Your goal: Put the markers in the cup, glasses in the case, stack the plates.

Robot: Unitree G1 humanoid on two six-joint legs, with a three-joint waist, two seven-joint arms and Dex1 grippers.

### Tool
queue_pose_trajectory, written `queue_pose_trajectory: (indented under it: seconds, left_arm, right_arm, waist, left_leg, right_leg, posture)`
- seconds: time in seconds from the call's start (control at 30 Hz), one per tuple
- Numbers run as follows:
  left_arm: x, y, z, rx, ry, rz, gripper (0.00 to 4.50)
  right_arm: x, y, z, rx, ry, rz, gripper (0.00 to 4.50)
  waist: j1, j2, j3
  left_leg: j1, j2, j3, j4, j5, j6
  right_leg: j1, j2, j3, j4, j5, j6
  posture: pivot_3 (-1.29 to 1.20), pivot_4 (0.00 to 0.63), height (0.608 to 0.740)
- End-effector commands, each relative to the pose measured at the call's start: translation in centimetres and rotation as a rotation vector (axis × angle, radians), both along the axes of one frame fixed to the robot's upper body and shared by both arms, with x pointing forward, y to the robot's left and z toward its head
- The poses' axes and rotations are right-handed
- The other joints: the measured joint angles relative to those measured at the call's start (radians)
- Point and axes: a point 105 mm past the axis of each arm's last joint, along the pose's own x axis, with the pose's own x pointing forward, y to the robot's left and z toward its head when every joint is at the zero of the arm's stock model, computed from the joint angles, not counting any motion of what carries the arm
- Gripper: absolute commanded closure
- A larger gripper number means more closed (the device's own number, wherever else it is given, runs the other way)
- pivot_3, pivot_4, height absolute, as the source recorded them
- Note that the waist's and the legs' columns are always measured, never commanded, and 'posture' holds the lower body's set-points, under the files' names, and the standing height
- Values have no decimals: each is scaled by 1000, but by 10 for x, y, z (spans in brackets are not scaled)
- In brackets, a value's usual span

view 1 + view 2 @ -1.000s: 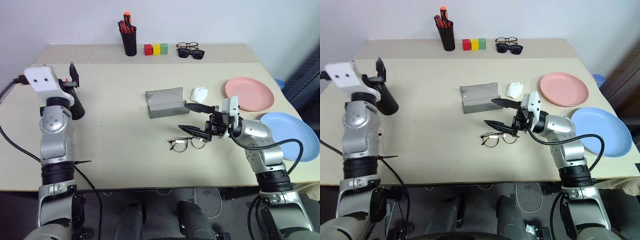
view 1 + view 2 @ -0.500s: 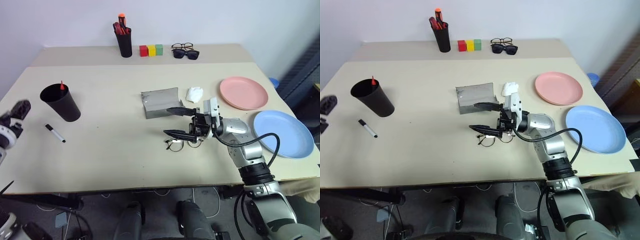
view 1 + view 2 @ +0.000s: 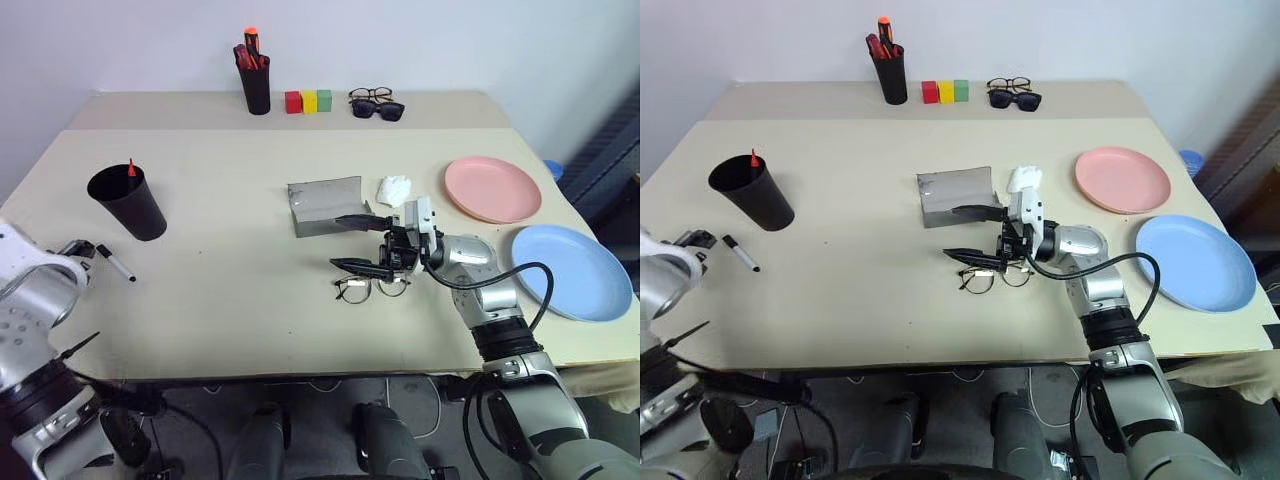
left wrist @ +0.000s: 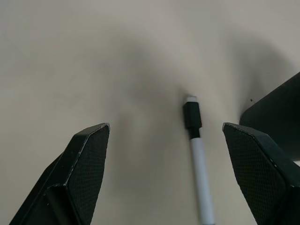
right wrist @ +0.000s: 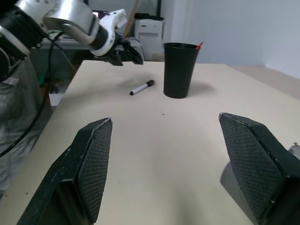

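While open, left tool (image 4: 164, 173) straddles marker (image 4: 198, 159) beside cup (image 3: 127, 201).

Head stereo above table (image 3: 250, 200) — wrist close-ups

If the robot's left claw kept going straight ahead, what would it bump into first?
Probably the marker lying on the table: it sits between the open left gripper's fingers. The black cup stands just beyond, slightly aside.
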Motion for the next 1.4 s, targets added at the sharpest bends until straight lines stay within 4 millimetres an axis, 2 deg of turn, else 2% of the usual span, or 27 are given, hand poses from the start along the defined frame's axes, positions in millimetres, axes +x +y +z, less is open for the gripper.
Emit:
queue_pose_trajectory:
  seconds: [0.03, 0.13, 0.47, 0.63, 0.73, 0.93, 1.07, 1.13, 1.23, 1.4]
  left_arm:
    - [3, 7, -1, 22, 47, 81, 551]
    - [7, 8, -5, 15, 83, 105, 551]
    - [45, -7, -14, 26, 140, 15, 551]
    - [45, -7, -19, 18, 195, 0, 551]
    - [40, -3, -30, 18, 259, 24, 1370]
    - [32, -1, -39, 17, 291, 18, 4344]
    - [29, -7, -33, 28, 245, -45, 4436]
    - [27, -20, -27, 49, 212, -140, 4436]
    - [18, -52, -10, 103, 131, -408, 4436]
    - [-26, -136, 18, 348, -3, -1055, 4436]
  right_arm:
    - [-1, -3, 11, 20, -49, -15, 781]
    - [-1, -4, 13, 22, -50, -22, 781]
    - [-2, -2, 19, 27, -49, -42, 781]
    - [-2, -2, 21, 28, -48, -52, 781]
    - [-3, -2, 21, 28, -46, -58, 781]
    - [-3, -3, 22, 28, -44, -67, 781]
    - [-2, -4, 21, 25, -42, -71, 781]
    - [-1, -4, 20, 24, -41, -73, 781]
    - [-1, -6, 19, 23, -40, -82, 781]
    - [-1, -10, 19, 20, -39, -103, 781]
  waist:
    - [-1, 0, 0]
    - [-1, 0, 0]
    - [3, -1, 0]
    - [-2, -1, 0]
    - [-2, -1, 0]
    - [-3, -1, 0]
    - [-3, -1, 0]
    - [-3, -1, 0]
    - [-3, -1, 0]
    - [-7, -2, 2]
  left_leg:
    - [0, 0, 0, 0, 0, 0]
    - [0, 0, 0, -3, 1, -1]
    - [0, 0, 0, -5, 3, -4]
    - [0, 0, 0, -6, 3, -5]
    - [1, 0, 0, -6, 3, -5]
    - [1, 0, 0, -6, 3, -5]
    - [2, 0, 0, -7, 3, -5]
    - [2, 0, 0, -7, 3, -5]
    - [2, 0, 0, -7, 3, -5]
    - [0, 1, 0, -8, 1, -8]
  right_leg:
    - [0, 0, 0, 0, 0, 0]
    - [-1, 0, 0, 0, 2, 3]
    - [-2, 0, 0, -1, 2, 4]
    - [-2, 0, 0, 0, 2, 4]
    - [-2, 0, 0, 0, 2, 4]
    - [-1, 0, 0, 0, 2, 4]
    - [-1, 0, 0, 0, 2, 4]
    - [-1, 0, 0, 0, 2, 4]
    - [-1, 0, 0, 0, 2, 4]
    - [-4, -1, 0, 0, 0, 0]
  posture:
    - [0, 150, 740]
    - [0, 150, 740]
    - [0, 150, 740]
    - [0, 150, 740]
    - [0, 150, 740]
    - [0, 150, 740]
    - [0, 150, 740]
    - [0, 150, 740]
    - [0, 150, 740]
    - [0, 150, 740]
